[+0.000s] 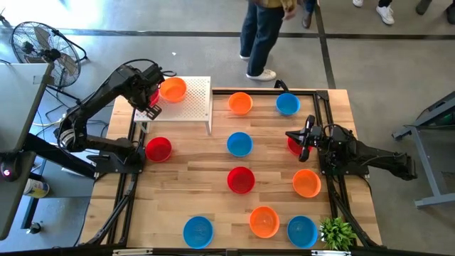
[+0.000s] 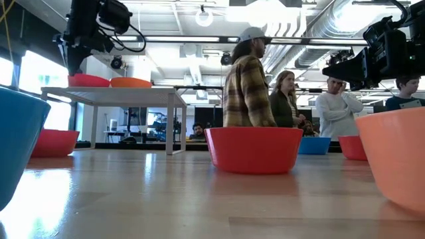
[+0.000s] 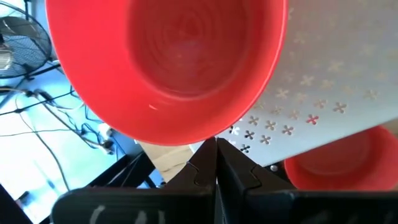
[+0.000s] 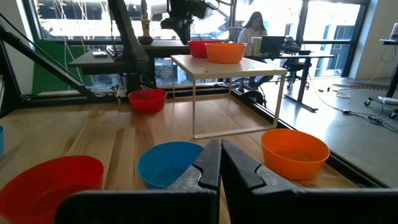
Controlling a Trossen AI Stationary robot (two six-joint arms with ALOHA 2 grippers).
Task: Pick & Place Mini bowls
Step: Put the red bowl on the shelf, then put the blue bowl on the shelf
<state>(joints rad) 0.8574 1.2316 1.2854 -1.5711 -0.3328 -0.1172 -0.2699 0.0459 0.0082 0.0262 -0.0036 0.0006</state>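
On the white perforated board (image 1: 193, 105) at the far left stand a red mini bowl (image 3: 168, 68) and an orange one (image 1: 173, 89), both on their bases. My left gripper (image 3: 216, 149) points steeply down over the red bowl's rim, fingers shut together. Several more red, orange and blue mini bowls lie open side up across the wooden table (image 1: 206, 195). My right gripper (image 4: 220, 155) waits shut and level at the table's right side, over a red bowl (image 1: 293, 146). My left gripper's shut fingertips (image 3: 211, 144) stand right at the outer edge of the red bowl's rim (image 3: 198, 140), coming from above. No finger shows inside the bowl. I cannot tell whether they touch the rim. The bowl rests level on the board (image 2: 89, 80).
Another red bowl (image 1: 158, 148) sits on the table beside the board's legs. Blue (image 1: 239, 144) and red (image 1: 241, 179) bowls hold the middle. A small green plant (image 1: 338, 233) stands at the near right corner. People stand beyond the far edge; a fan (image 1: 43, 46) is far left.
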